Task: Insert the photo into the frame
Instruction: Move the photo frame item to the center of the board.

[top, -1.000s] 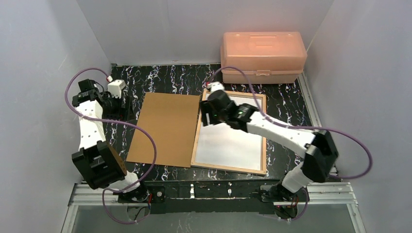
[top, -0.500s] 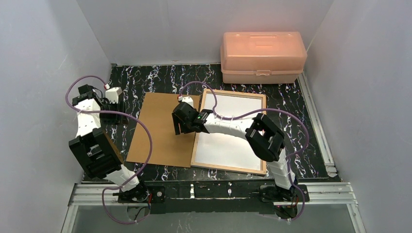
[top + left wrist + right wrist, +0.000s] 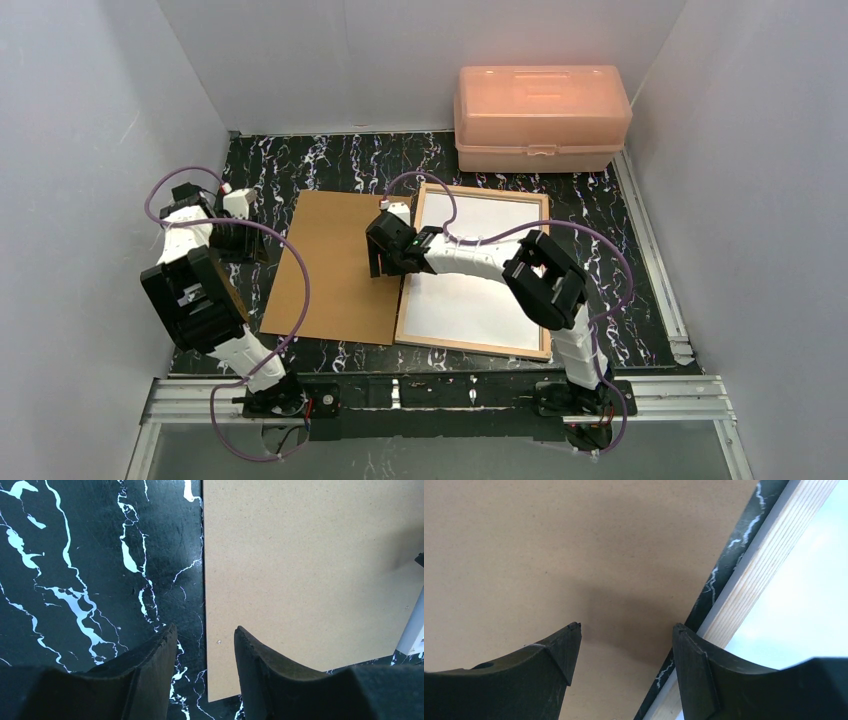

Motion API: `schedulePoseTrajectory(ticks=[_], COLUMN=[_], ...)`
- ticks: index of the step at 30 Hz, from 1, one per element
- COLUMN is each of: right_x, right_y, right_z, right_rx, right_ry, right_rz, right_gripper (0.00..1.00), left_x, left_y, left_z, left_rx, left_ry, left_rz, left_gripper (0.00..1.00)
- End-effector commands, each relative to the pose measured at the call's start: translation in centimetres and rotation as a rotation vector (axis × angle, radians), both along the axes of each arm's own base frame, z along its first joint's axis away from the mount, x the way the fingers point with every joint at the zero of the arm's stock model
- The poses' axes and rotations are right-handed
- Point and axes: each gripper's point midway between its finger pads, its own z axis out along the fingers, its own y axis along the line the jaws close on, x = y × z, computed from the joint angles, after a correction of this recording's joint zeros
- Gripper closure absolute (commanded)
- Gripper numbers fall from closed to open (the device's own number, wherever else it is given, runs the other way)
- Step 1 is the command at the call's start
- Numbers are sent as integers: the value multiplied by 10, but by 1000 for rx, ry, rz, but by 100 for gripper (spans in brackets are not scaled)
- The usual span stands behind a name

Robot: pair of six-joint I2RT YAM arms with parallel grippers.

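The frame (image 3: pixel 470 345) lies wood side up on the right half of the table (image 3: pixel 340 160), with the brown backing board (image 3: pixel 335 265) just beside it on the left. A white sheet (image 3: pixel 470 300) fills the frame. The photo's printed face shows nowhere, and whether that sheet is the photo lying face down cannot be told.

The right gripper (image 3: pixel 626 627) hangs over the board's right edge with its fingers wide and empty. One finger (image 3: pixel 691 660) sits above the strip of table next to the frame's left rail. A descent here could likely catch that rail and skew the frame, or push the board under it.

The left gripper (image 3: pixel 205 630) straddles the board's left edge, its fingers fairly narrow and holding nothing. The board lies flat and thin, so a pinch may just scrape the table and slide the board rightward into the frame.
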Motion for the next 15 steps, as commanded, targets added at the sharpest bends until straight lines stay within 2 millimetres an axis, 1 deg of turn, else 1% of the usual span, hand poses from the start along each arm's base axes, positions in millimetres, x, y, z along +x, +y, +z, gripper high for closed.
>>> schedulePoseTrajectory(ticks=[1, 6, 9, 11, 13, 15], right_x=[11, 11, 10, 8, 7, 7], right_y=[-13, -26, -26, -24, -18, -13], right_z=[9, 11, 12, 10, 8, 6], right_rx=[11, -6, 4, 13, 34, 50], right_ry=[-20, -22, -21, -9, 11, 30], right_rz=[-55, -73, -72, -68, -69, -77], right_gripper=[25, 25, 25, 25, 25, 25], left_x=[-1, -4, -1, 4, 9, 16], left_y=[-7, -18, -21, -21, -17, -8], left_z=[-5, -15, -19, -22, -28, -36], left_rx=[-35, -37, -29, -27, -13, 25], left_ry=[6, 44, 49, 59, 76, 90], left_rz=[0, -46, -50, -41, -23, 6], left_gripper=[55, 49, 46, 46, 47, 54])
